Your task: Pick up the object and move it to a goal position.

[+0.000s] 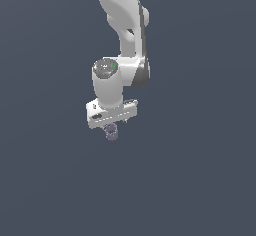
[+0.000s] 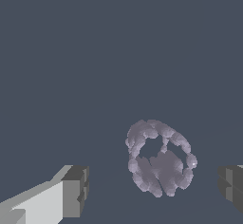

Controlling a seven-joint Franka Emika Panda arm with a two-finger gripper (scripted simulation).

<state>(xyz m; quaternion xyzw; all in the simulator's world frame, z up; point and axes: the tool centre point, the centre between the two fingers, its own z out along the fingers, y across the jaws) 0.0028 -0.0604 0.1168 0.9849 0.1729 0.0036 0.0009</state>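
Note:
The object (image 1: 112,131) is a tiny dull purple-grey cup with a darker hollow top, standing on the dark floor just under the white gripper's hand. In the wrist view it (image 2: 160,158) lies between the two grey fingertips, nearer one side, with gaps on both sides. The gripper (image 2: 154,192) is open and empty; one fingertip (image 2: 76,191) shows in full, the other is cut by the frame edge. In the exterior view the gripper (image 1: 112,125) hangs straight down over the cup, and its fingers are mostly hidden by the hand.
The white arm (image 1: 125,25) rises from the gripper toward the top of the exterior view. The dark grey-blue floor (image 1: 200,180) spreads flat all around, with no other object or edge in sight.

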